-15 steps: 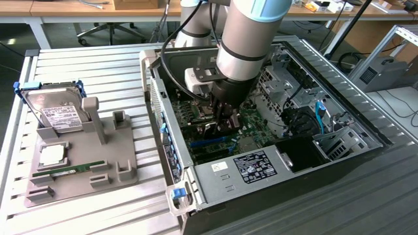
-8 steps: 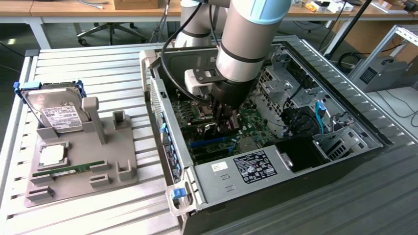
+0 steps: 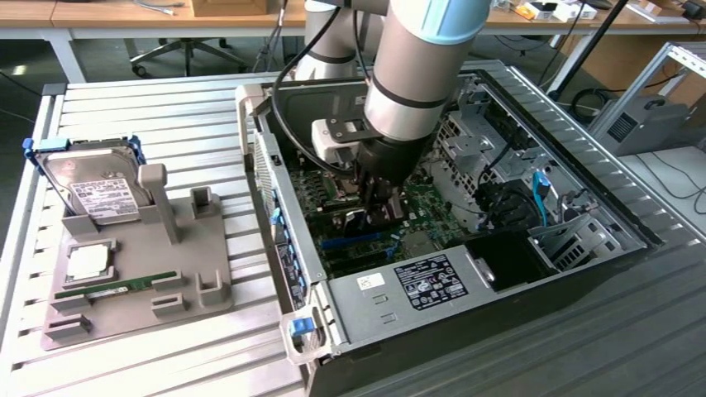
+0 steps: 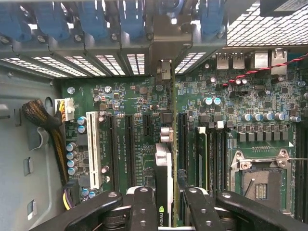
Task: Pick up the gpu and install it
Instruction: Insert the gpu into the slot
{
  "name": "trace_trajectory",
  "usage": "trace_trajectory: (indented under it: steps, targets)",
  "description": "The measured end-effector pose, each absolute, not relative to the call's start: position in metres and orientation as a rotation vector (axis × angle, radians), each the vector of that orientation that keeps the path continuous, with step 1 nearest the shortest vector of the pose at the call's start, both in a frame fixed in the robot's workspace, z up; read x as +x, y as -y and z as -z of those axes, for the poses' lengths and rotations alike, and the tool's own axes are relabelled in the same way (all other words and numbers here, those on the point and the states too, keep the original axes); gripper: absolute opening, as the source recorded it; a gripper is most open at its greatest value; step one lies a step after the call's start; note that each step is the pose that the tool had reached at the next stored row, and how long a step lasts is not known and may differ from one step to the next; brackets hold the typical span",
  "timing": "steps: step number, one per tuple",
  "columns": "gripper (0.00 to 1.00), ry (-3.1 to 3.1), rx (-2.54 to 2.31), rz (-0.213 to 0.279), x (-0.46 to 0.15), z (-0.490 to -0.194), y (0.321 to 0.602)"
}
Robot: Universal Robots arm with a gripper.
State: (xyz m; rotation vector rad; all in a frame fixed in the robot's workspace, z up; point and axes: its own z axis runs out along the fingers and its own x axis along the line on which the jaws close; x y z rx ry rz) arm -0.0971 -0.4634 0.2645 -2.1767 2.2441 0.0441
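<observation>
Exterior view, left to right: grey parts holder [image 3: 132, 281], then open metal computer case [image 3: 331, 318]. Inside, black gripper [image 3: 373, 217] is clamped on the thin dark gpu card [image 4: 162, 173], held edge-on above the green motherboard [image 4: 120, 106], long axis toward the rear brackets [image 4: 134, 62].

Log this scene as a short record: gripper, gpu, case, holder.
gripper: shut on gpu, down inside the case
gpu: held on edge over the motherboard, in line with its slots; cannot tell if seated
case: open, lying on its side
holder: beside the case on the exterior view's left; bears hard drive, chip, RAM stick
</observation>
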Motion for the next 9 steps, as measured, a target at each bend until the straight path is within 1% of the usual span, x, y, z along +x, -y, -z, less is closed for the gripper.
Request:
trace_trajectory:
  steps: [9]
  targets:
    - [0.27,-2.244,-2.177,-0.044,-0.0972,-0.2614,0.4634]
